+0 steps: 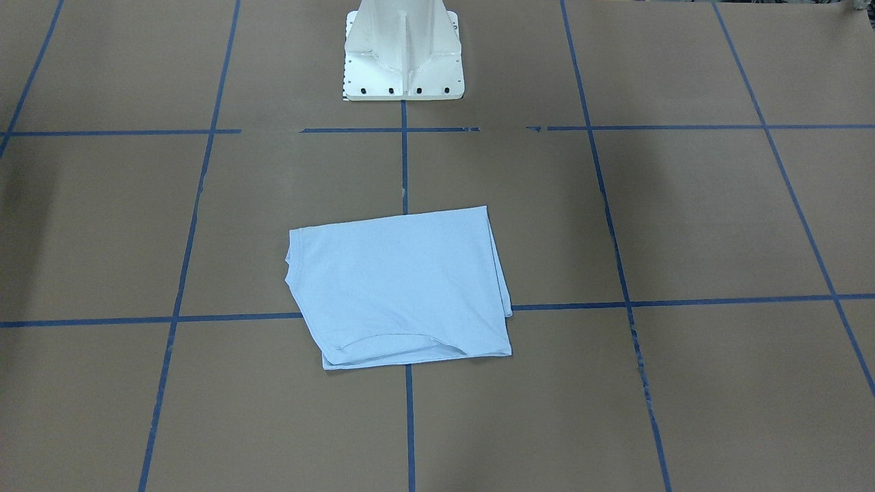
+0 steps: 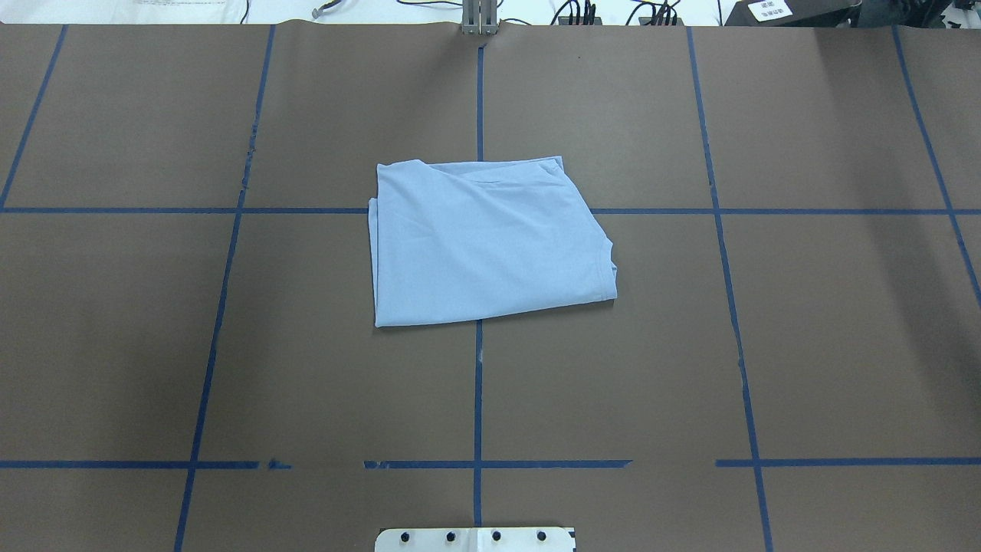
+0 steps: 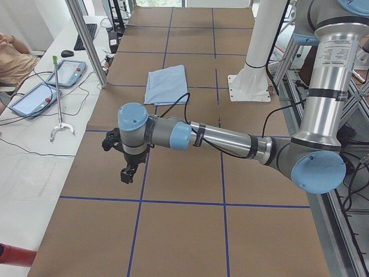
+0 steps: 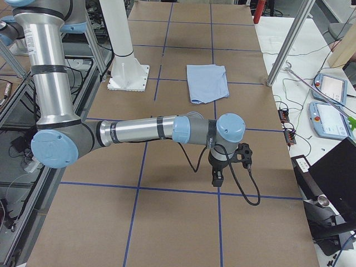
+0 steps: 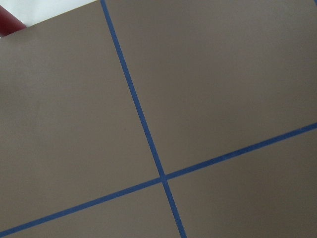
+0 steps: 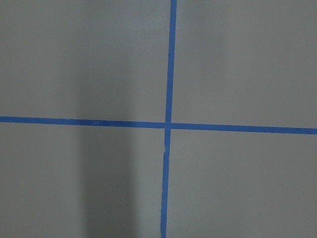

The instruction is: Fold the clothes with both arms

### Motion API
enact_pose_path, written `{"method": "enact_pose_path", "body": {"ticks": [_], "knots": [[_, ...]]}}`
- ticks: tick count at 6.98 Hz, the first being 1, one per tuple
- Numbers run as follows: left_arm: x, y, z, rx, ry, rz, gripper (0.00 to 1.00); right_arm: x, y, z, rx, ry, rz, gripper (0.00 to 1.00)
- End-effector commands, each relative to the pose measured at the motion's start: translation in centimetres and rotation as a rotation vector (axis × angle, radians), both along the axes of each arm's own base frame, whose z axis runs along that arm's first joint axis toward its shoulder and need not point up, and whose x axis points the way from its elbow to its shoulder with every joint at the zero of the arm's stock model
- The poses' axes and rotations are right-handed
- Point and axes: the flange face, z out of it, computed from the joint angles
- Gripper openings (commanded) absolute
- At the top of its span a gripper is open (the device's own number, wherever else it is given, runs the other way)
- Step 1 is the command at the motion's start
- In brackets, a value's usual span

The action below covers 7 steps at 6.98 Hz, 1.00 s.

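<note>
The clothes, one light blue T-shirt (image 1: 403, 287) (image 2: 490, 241), lie folded into a rough rectangle at the table's middle, also seen far off as the T-shirt (image 3: 166, 83) (image 4: 207, 82). No print or label shows. My left arm (image 3: 219, 138) stretches low over the table's left end, its gripper (image 3: 127, 173) pointing down, far from the shirt. My right arm (image 4: 144, 130) does the same at the other end, gripper (image 4: 217, 178) down. Whether either gripper is open or shut I cannot tell. Both wrist views show brown table cover with blue tape lines, the left also a red object and a white surface in the corner.
The white pedestal base (image 1: 403, 61) (image 2: 475, 539) stands at the robot's side of the table. Side benches hold teach pendants (image 3: 66, 72) (image 4: 331, 89), cables and a metal post (image 3: 86, 40). A person's arm (image 3: 11, 57) rests at one bench.
</note>
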Motion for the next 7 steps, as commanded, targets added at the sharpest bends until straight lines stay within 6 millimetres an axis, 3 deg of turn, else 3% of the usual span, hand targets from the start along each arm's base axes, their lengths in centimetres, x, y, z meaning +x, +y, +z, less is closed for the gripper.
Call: {"method": "enact_pose_path", "body": {"ticks": [1,3,4,6,7], "knots": [[1.0,1.0,-0.1,-0.028,0.155,0.015,1.00,-0.7,2.2,2.8,-0.004,-0.001,-0.001,1.00],[1.1,2.1,-1.5,0.017,0.158,0.020,1.00,-0.8,2.4,2.7,0.000,-0.010,-0.002,1.00],[0.9,3.2,0.6,-0.018,0.124,0.011,1.00,-1.7,2.3,2.9,-0.010,-0.013,-0.017,1.00],[0.5,2.1,-0.8,0.015,0.050,-0.003,1.00,-2.8,1.2,1.5,0.013,-0.049,-0.032,1.00],[0.5,2.3,-0.5,0.006,0.047,-0.004,1.00,-2.8,1.5,0.8,0.038,-0.051,-0.042,1.00]]}}
